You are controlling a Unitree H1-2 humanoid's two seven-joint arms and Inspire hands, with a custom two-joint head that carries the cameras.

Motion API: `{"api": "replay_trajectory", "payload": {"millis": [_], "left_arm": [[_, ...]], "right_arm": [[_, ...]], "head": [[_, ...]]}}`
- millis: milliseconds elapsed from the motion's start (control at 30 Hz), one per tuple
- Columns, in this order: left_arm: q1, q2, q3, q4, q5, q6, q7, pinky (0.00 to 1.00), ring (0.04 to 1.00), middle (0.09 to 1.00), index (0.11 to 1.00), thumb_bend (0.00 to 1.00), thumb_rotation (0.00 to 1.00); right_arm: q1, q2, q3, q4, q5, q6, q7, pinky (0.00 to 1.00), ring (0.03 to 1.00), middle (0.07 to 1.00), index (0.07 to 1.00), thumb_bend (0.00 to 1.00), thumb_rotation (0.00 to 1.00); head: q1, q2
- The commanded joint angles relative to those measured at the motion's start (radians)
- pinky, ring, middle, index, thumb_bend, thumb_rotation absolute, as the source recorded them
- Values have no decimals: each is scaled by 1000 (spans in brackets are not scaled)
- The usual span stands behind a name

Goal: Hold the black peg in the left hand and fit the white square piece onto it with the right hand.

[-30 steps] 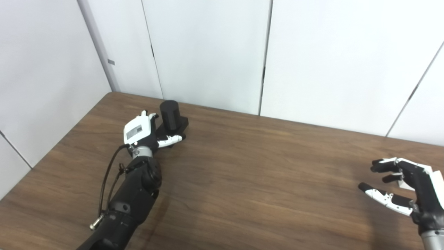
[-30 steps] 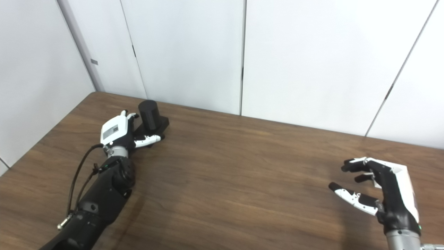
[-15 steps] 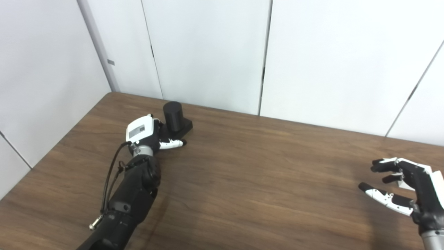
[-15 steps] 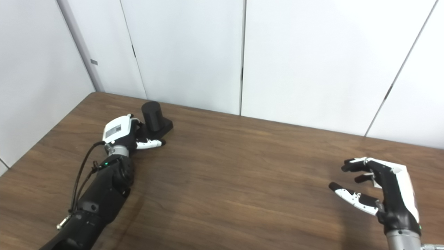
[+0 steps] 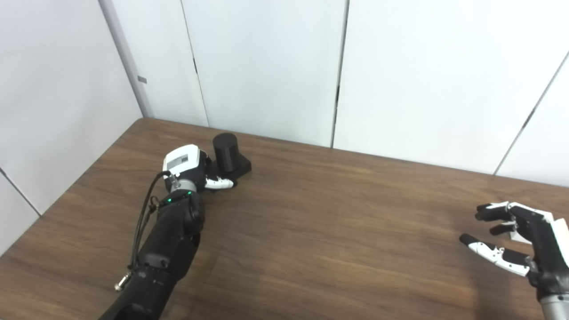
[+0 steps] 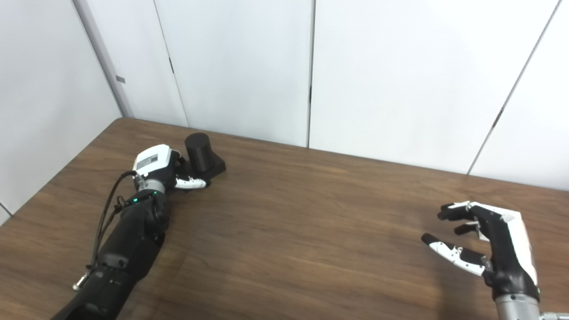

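The black peg, a round post on a square base, stands at the far left of the table and leans slightly left. My left hand grips the base from the left, thumb across its front edge and fingers hidden behind it. At the right edge my right hand hovers open above the table, fingers curled and spread, holding nothing. A small white corner, seemingly the white square piece, shows behind its fingers; the rest is hidden.
The brown wooden table runs up to white wall panels at the back and left. A black cable loops along my left forearm.
My left hand has closed in on the peg's base and shifted right and slightly away, and the peg has moved right with it and tipped a little. My right hand has stayed still.
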Motion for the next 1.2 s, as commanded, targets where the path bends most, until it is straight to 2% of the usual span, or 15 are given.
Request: {"api": "replay_trajectory", "payload": {"millis": [0, 100, 200, 433, 567, 700, 800, 967, 1067, 1167], "left_arm": [[-4, 45, -27, -25, -25, -18, -20, 709, 876, 858, 561, 835, 206], [4, 81, -86, -30, -49, -51, -38, 803, 869, 874, 560, 811, 183], [15, 113, -137, -31, -95, -135, -33, 871, 887, 886, 582, 826, 146], [25, 156, -221, -47, -158, -270, -27, 859, 899, 891, 588, 860, 133], [31, 150, -253, -65, -179, -307, -27, 859, 882, 890, 576, 878, 115], [31, 142, -291, -78, -184, -332, -37, 852, 879, 894, 591, 885, 147], [34, 136, -324, -79, -192, -373, -33, 832, 878, 901, 603, 886, 151], [39, 119, -386, -65, -217, -469, -38, 856, 910, 932, 629, 873, 167], [41, 103, -424, -59, -199, -514, -16, 886, 903, 920, 620, 861, 187], [38, 95, -455, -57, -192, -548, -4, 874, 901, 913, 614, 847, 194]], "right_arm": [[-33, -13, -7, -31, 6, -16, -3, 506, 635, 650, 490, 500, 113], [-33, -12, -6, -32, 4, -14, -3, 501, 633, 650, 490, 500, 114], [-36, -12, -4, -29, 2, -13, -3, 499, 632, 650, 490, 500, 114], [-37, -11, -3, -30, 0, -13, -3, 494, 626, 648, 490, 500, 114], [-38, -9, -3, -30, -1, -14, -5, 492, 621, 643, 490, 500, 114], [-41, -10, -3, -12, 5, -47, -14, 484, 610, 636, 490, 501, 114], [-42, -12, -1, -1, 1, -58, -18, 483, 614, 637, 490, 501, 114], [-43, -14, -2, 13, 2, -76, -21, 489, 617, 641, 490, 501, 115], [-43, -13, -3, 16, 0, -80, -22, 491, 618, 642, 490, 502, 115], [-43, -12, -2, 13, -9, -76, -23, 494, 621, 643, 490, 502, 115]], "head": [[-1, 0], [-1, 0], [-5, 0], [-15, 4], [-27, 6], [-40, 7], [-45, 6], [-63, 10], [-68, 11], [-79, 14]]}}
